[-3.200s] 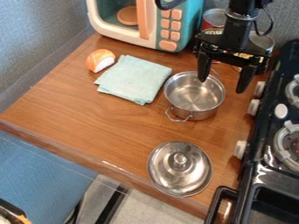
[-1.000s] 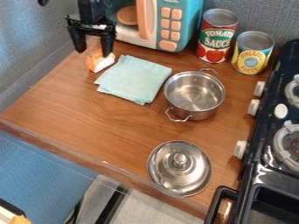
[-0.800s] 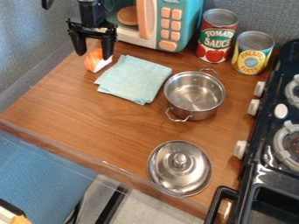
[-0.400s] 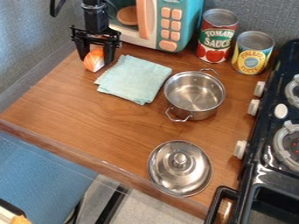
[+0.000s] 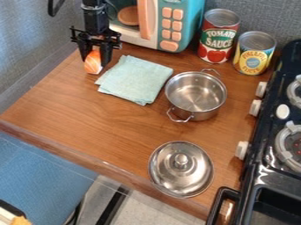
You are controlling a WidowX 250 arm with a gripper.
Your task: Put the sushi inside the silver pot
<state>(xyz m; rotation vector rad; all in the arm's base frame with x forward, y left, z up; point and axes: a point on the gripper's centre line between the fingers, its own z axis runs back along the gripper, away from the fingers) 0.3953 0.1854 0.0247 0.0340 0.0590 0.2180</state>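
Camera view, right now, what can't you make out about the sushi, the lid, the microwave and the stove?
In the camera view:
- Sushi: its underside is turned away, and the gripper covers part of its top and sides.
- Lid: it hides its own underside and whatever may lie beneath.
- Microwave: its top is cut off by the upper edge.
- Stove: its far side is cut off by the right edge.
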